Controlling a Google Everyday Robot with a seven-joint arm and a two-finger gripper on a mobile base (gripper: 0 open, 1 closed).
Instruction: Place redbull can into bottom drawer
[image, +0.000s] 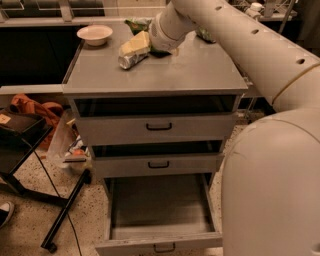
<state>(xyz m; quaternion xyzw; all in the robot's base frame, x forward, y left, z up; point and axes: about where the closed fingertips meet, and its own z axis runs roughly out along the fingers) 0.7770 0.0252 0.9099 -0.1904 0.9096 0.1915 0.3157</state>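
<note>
On the cabinet top (200, 70): the redbull can (129, 61) lay on its side in the far-left part, silver-grey, its end facing left and near.
Gripper (134, 47): hovered above the cabinet top, close to the can; whether the claw was clamped on the can or spread over it could not be told.
Arm (240, 45): a thick white limb reached in from the right, crossing the far right corner of the top.
Bowl (95, 34): a white bowl stood upright at the far left corner, apart from the can.
Green item (136, 23): lay at the far edge, just behind the gripper.
Bottom drawer (160, 200): was pulled out toward the near side, its grey floor bare and a dark handle (164, 247) on its front.
Upper drawers: the middle drawer (157, 164) and top drawer (159, 127) sat above it, each with a dark gap over its front.
Floor at left: an orange cloth (37, 107) and a black stand (65, 210).
</note>
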